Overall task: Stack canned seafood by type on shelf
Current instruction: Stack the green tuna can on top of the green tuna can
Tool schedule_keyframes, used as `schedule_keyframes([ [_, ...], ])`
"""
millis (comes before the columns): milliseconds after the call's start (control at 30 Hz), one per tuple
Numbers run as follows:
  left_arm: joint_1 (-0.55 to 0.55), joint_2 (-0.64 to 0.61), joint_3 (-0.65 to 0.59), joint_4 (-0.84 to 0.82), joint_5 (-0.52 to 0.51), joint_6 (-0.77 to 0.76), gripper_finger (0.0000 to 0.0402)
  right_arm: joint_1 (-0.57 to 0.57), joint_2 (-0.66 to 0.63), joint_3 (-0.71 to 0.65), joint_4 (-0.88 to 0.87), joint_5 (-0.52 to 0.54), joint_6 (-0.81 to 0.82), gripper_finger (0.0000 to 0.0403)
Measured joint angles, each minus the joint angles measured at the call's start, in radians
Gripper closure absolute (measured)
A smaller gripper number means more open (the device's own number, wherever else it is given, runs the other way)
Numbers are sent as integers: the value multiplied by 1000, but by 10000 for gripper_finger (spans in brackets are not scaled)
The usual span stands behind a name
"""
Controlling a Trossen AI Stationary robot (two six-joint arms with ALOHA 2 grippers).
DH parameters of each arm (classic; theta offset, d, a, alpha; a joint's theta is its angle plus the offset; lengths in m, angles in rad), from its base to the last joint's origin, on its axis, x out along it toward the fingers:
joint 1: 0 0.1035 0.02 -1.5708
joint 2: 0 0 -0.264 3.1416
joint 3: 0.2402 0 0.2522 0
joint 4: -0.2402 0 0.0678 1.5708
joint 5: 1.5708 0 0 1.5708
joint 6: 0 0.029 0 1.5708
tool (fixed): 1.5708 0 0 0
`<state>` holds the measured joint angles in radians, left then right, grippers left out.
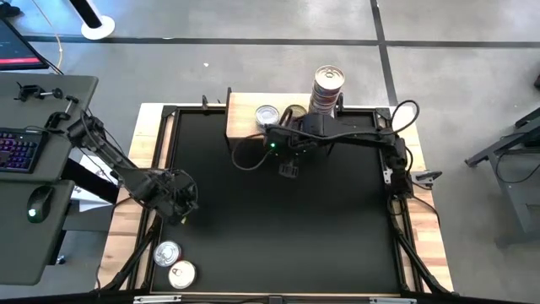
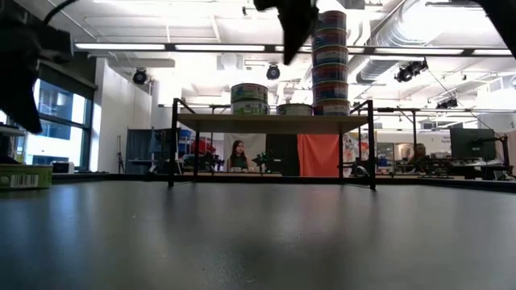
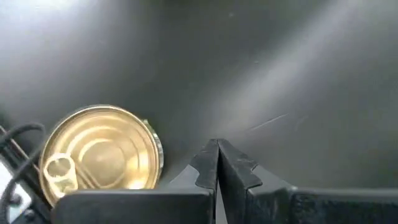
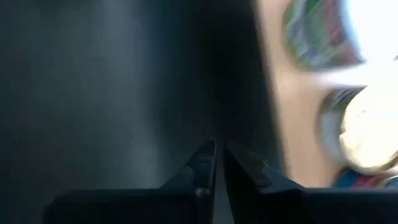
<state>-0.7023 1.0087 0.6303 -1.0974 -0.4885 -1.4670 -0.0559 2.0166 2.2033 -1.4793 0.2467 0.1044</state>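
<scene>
While right gripper (image 1: 289, 171), jaws pressed together and empty, is hanging over large black tabletop (image 1: 337, 228) just before small pale wood-topped shelf (image 1: 245, 114), tall stack of round label-wrapped tins (image 1: 327, 91) is standing on shelf beside lower tins (image 1: 267, 116). Left gripper (image 3: 217, 163), jaws likewise together, empty, is hovering near gold-topped round tin (image 3: 102, 155); silver-topped round tin (image 1: 167, 252) is lying alongside.

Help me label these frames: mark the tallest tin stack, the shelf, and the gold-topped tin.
tallest tin stack (image 1: 327, 88): high view, top lid.
shelf (image 2: 274, 123): low view, front edge.
gold-topped tin (image 3: 99, 151): left wrist view, lid centre.
</scene>
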Motion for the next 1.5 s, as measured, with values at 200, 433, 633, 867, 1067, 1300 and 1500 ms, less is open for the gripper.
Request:
schedule_keyframes([
  [200,25,104,0,3,41,-104,402,40,-200,-427,263,-60,193,399],
  [433,59,183,0,-7,-98,-280,402,138,-476,-878,574,-56,572,401],
  [633,76,329,0,-6,-133,-576,402,257,-638,-1076,629,14,779,402],
  [867,86,575,142,-64,-121,-723,402,339,-746,-1196,617,42,838,403],
  [1067,107,795,344,-365,-122,-721,402,363,-783,-1239,591,12,801,403],
  [1300,90,738,396,-393,-127,-224,401,365,-796,-1239,582,13,712,403],
  [1500,304,448,396,-294,174,520,401,364,-796,-1239,600,86,691,403],
])
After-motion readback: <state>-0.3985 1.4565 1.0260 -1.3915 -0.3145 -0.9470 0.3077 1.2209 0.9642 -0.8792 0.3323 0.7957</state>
